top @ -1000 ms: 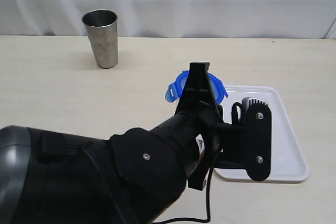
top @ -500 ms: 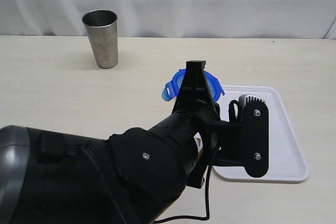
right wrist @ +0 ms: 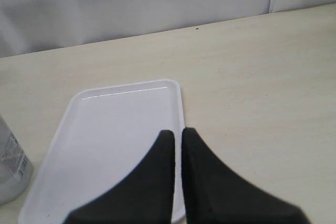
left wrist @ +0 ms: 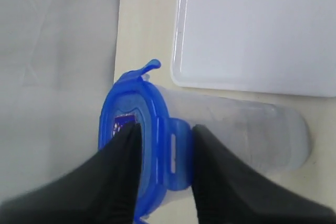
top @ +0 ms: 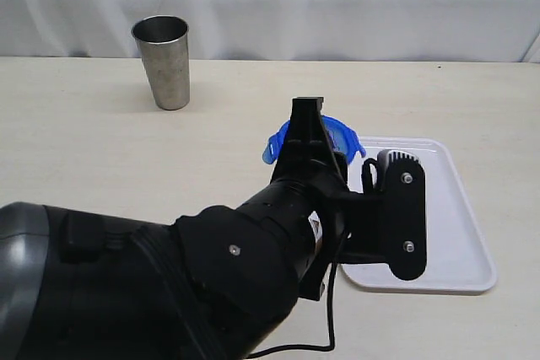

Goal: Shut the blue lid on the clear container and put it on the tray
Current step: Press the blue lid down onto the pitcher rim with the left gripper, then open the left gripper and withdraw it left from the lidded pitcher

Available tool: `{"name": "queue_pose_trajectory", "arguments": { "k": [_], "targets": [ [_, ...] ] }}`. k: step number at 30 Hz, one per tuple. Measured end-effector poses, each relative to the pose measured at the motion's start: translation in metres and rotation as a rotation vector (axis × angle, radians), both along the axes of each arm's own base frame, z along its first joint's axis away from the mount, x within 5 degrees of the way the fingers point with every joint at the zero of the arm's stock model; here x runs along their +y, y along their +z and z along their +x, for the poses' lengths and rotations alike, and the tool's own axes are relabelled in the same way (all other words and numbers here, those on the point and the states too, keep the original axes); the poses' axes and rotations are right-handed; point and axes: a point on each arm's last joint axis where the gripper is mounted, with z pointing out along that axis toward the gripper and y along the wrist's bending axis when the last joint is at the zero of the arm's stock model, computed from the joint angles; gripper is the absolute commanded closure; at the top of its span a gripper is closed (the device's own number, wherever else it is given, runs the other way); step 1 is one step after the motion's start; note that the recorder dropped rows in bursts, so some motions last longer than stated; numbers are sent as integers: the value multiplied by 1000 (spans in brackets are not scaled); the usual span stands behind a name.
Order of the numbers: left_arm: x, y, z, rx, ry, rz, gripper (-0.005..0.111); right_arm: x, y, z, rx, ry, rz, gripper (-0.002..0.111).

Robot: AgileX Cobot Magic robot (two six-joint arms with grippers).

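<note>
Left pincer (left wrist: 167,129) stands parted astride a snap flap (left wrist: 174,153) of the round-cornered blue plastic lid (left wrist: 128,95) — probably latching it onto the tall clear plastic container (left wrist: 236,132), upright on the bench (left wrist: 142,24) just beside the flat white tray (left wrist: 252,24).

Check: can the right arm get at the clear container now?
Probably, low on its body only: the clear container sits beside the tray, but the left arm is at the blue lid, and the right arm's jaws are shut.
</note>
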Motion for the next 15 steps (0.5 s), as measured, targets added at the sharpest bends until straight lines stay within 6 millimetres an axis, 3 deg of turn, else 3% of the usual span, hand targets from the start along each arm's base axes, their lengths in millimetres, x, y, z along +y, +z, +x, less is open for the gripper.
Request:
{"name": "queue_pose_trajectory", "arguments": {
  "k": [7,15],
  "targets": [
    [7,0,3,0,91,7,54,0,0,0,0,0,0,104],
    [11,-5,2,60,154,8,54,0,0,0,0,0,0,104]
  ]
}}
